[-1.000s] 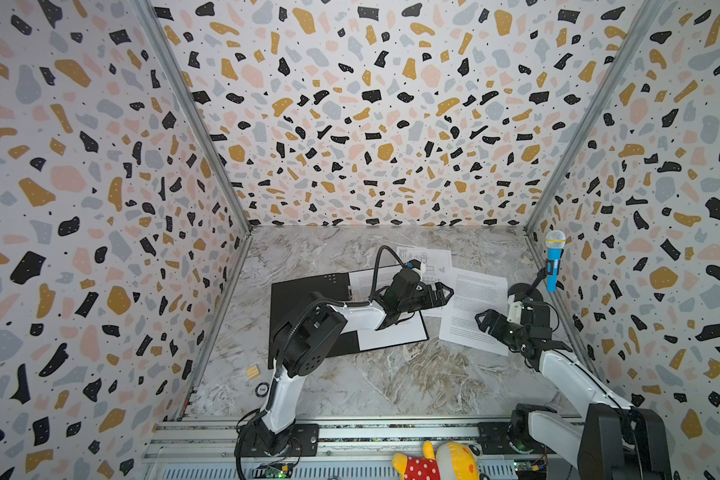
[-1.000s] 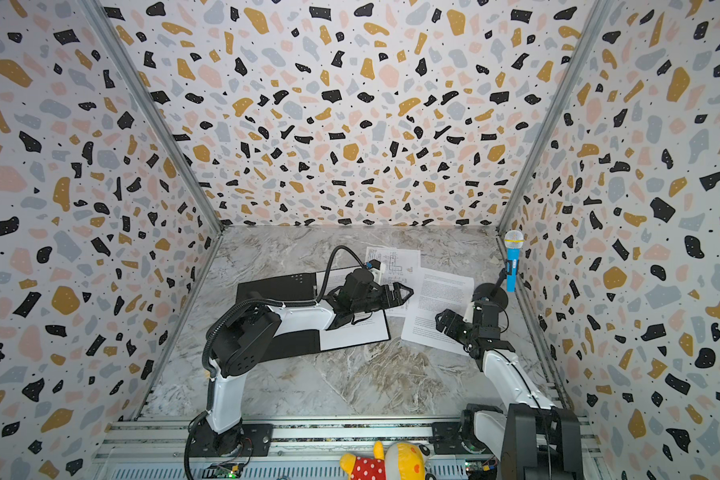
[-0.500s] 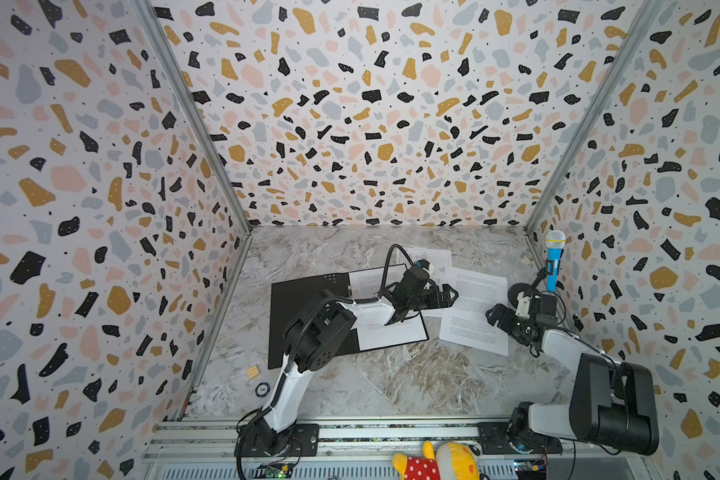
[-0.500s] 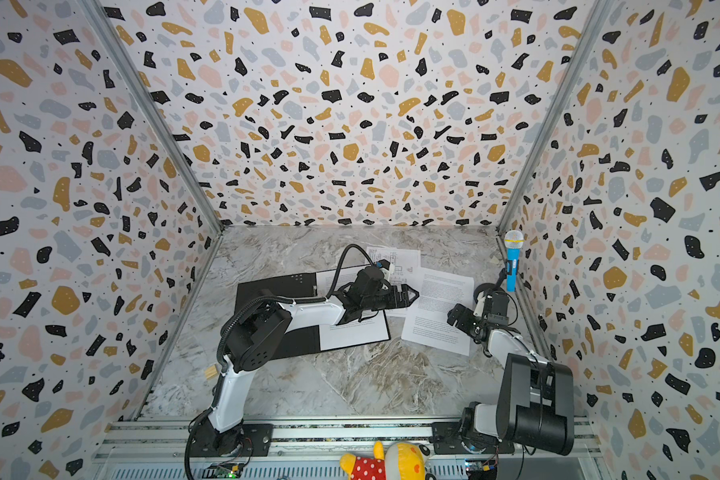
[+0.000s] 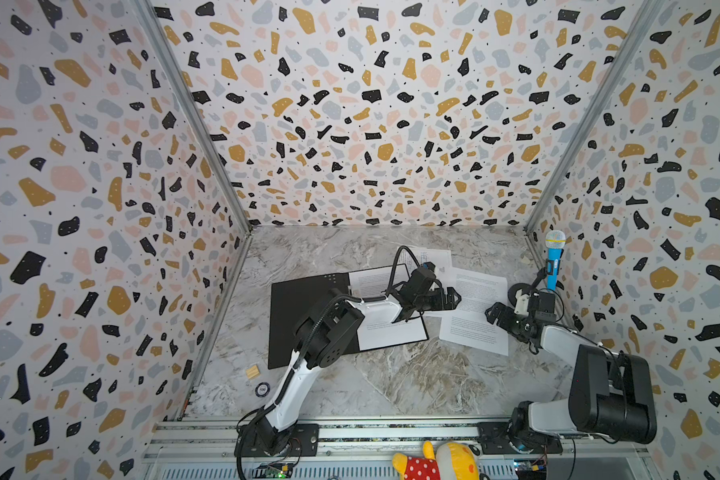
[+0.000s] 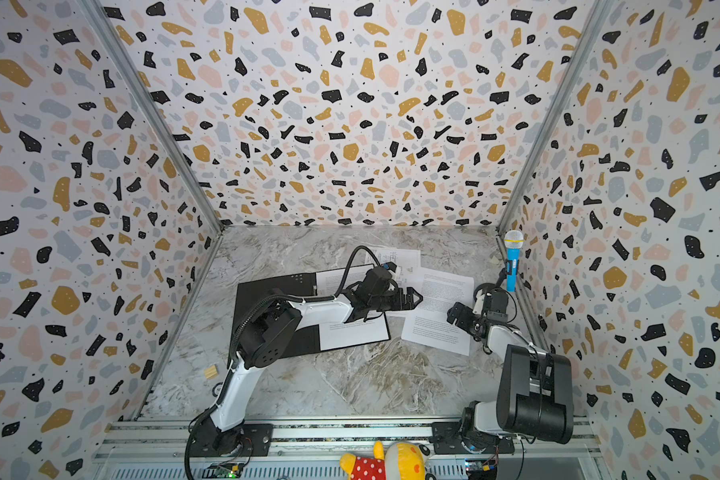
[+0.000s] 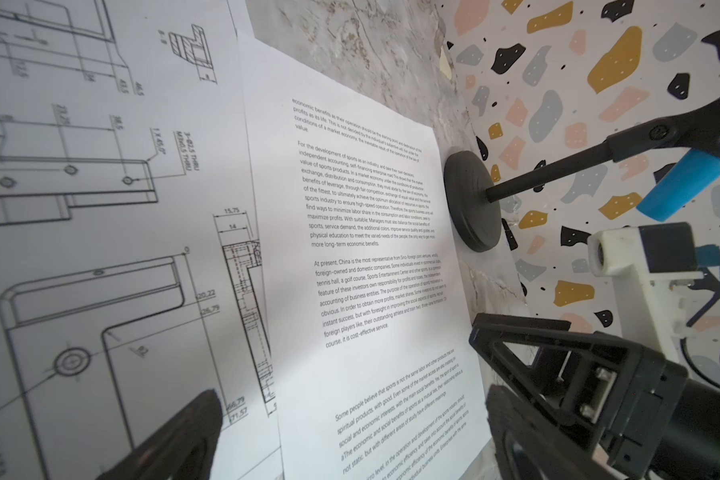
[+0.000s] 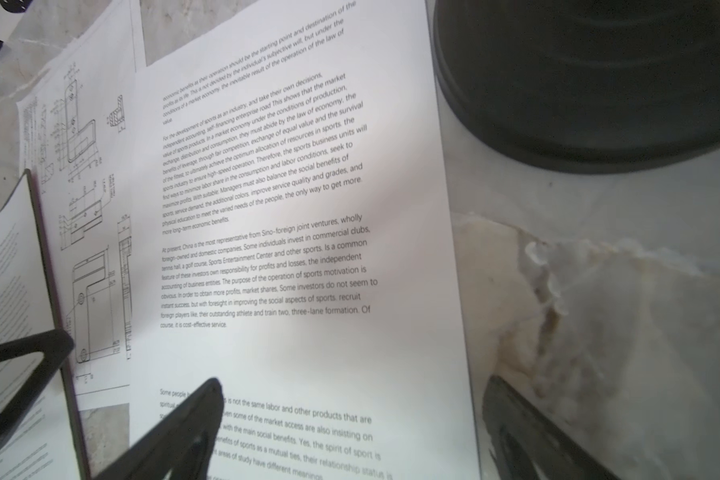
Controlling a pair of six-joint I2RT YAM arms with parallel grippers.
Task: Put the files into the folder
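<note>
Two loose sheets: drawing sheet (image 5: 441,255) and text sheet (image 5: 474,320), right of open folder (image 5: 300,303);
Left end effector (image 5: 451,298): spread, above their overlap;
Right end effector (image 5: 495,315): spread, at text sheet's right edge;
Third sheet (image 5: 391,332): inside folder

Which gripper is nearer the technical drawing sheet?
Left. The left gripper hangs open over the drawing sheet where the text sheet overlaps it; the right gripper is open at that text sheet's opposite edge.

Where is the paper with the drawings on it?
In both top views the drawing sheet lies right of middle toward the back wall, between the open folder and the loose text sheet, whose edge overlaps it.
</note>
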